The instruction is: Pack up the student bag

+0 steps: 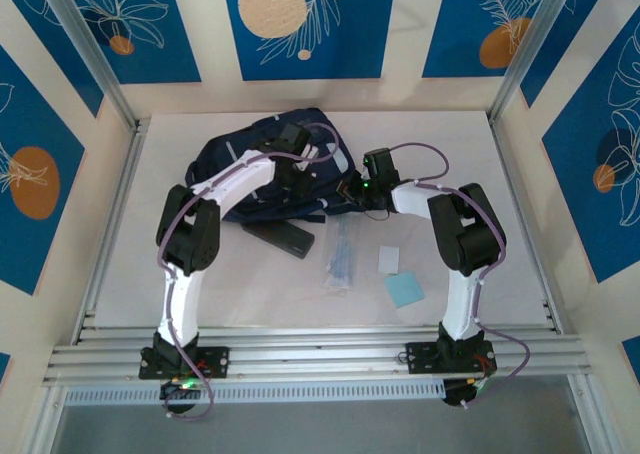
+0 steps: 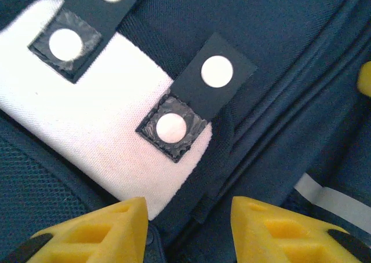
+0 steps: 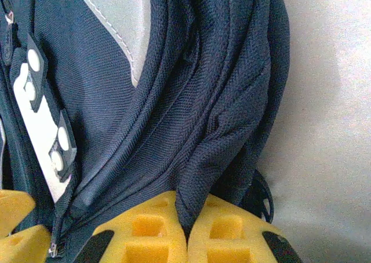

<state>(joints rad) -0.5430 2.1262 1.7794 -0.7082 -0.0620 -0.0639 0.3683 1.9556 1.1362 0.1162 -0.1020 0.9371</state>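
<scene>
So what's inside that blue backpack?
The backpack hides its inside under its own fabric. The right claw pinches a fold of it. A dark case lies outside, on the table.

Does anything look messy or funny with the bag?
Nothing is spilled or broken. The student bag lies slumped and rumpled, and the right end effector is pinching a fold of its side fabric, so that edge bunches up.

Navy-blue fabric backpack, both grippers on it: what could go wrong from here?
The right gripper pinches only a fold at the edge of the navy-blue fabric backpack; it could slip out under a pull. The left gripper straddles a seam beside the white fabric patch, jaws apart, and might close on fabric alone.
</scene>
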